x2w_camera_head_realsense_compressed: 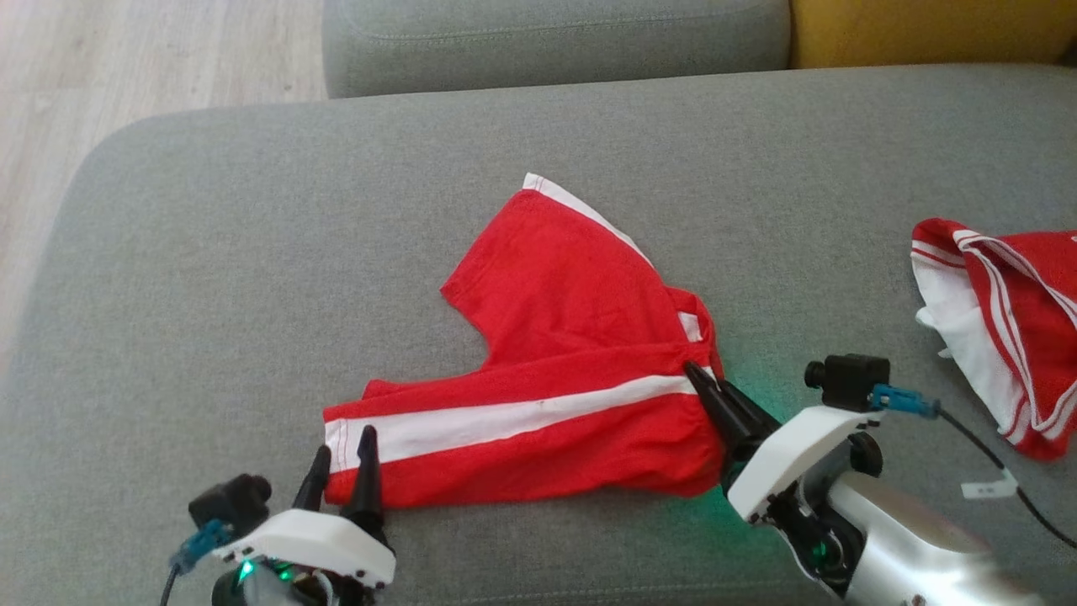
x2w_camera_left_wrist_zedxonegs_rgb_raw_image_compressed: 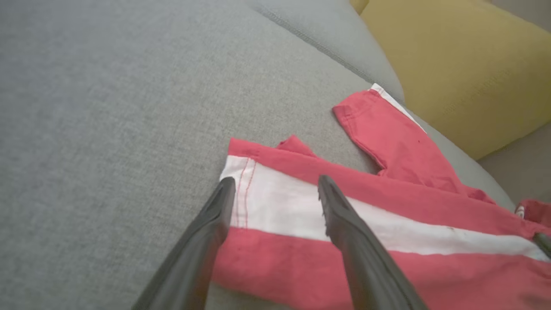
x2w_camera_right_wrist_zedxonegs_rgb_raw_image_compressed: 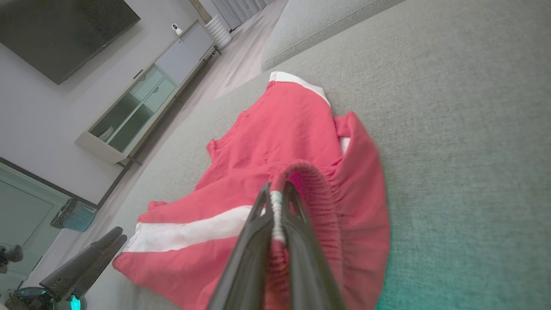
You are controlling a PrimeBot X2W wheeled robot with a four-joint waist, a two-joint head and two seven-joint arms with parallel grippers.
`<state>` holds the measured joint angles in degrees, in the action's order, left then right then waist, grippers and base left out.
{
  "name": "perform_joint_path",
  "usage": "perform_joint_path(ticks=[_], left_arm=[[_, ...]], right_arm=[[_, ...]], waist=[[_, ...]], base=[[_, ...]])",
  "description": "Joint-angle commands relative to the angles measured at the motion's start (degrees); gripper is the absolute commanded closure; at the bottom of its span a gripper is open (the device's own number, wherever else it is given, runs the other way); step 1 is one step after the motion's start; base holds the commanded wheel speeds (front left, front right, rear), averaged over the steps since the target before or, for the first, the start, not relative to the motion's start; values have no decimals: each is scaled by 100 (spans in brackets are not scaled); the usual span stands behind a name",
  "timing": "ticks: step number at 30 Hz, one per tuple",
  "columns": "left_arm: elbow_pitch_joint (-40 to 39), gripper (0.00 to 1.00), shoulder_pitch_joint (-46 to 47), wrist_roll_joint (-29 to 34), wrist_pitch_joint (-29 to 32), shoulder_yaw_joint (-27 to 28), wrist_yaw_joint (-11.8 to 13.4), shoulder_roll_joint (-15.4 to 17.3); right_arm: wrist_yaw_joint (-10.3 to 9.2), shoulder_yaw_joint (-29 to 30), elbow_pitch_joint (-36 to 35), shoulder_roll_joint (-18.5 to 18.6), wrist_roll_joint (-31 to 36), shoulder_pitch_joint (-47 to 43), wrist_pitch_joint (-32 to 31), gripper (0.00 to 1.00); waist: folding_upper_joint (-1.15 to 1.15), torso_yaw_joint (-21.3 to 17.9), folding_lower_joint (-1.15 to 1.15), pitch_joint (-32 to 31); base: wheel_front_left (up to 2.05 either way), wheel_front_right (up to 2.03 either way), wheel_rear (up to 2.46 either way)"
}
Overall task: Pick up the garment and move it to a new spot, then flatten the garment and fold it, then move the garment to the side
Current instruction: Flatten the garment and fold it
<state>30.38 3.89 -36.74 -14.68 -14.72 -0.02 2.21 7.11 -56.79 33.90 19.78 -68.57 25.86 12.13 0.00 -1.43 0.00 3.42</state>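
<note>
The garment [x2w_camera_head_realsense_compressed: 564,286] is a pair of red shorts with a white side stripe, lying crumpled on a grey sofa seat [x2w_camera_head_realsense_compressed: 252,252]. My right gripper [x2w_camera_head_realsense_compressed: 693,370] is at its right end, shut on the gathered waistband; in the right wrist view the elastic band [x2w_camera_right_wrist_zedxonegs_rgb_raw_image_compressed: 310,181] is pinched between the closed fingers of the right gripper [x2w_camera_right_wrist_zedxonegs_rgb_raw_image_compressed: 275,191]. My left gripper [x2w_camera_head_realsense_compressed: 345,442] is open at the left leg hem. In the left wrist view, the left gripper [x2w_camera_left_wrist_zedxonegs_rgb_raw_image_compressed: 276,181] straddles the white stripe [x2w_camera_left_wrist_zedxonegs_rgb_raw_image_compressed: 284,206] just above the cloth.
A second red and white garment [x2w_camera_head_realsense_compressed: 1001,328] lies at the seat's right edge. A grey back cushion [x2w_camera_head_realsense_compressed: 547,42] and a yellow cushion [x2w_camera_head_realsense_compressed: 925,29] border the far side. Wooden floor [x2w_camera_head_realsense_compressed: 126,59] lies beyond the left edge. A dark cable [x2w_camera_head_realsense_compressed: 993,459] trails from the right wrist.
</note>
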Motion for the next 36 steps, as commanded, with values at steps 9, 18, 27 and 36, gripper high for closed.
perform_joint_path(ticks=[9, 18, 27, 36], left_arm=[[167, 0, 461, 63, -32, 316, 130, 66], [564, 0, 526, 451, -32, 236, 526, 66], [543, 100, 558, 499, -32, 166, 437, 66], [-715, 100, 587, 1318, -32, 943, 301, 66]], right_arm=[[37, -243, -123, 25, -64, 391, 114, 100], [37, -400, -103, 48, -154, 508, 167, 100], [37, -497, -53, 46, -237, 567, 217, 100], [37, -161, -263, 92, -107, 752, 281, 100]], waist=[[0, -131, 0, 109], [0, -193, 0, 143], [0, -175, 0, 158], [0, -164, 0, -150]], base=[[0, 0, 0], [0, 0, 0], [0, 0, 0], [0, 0, 0]])
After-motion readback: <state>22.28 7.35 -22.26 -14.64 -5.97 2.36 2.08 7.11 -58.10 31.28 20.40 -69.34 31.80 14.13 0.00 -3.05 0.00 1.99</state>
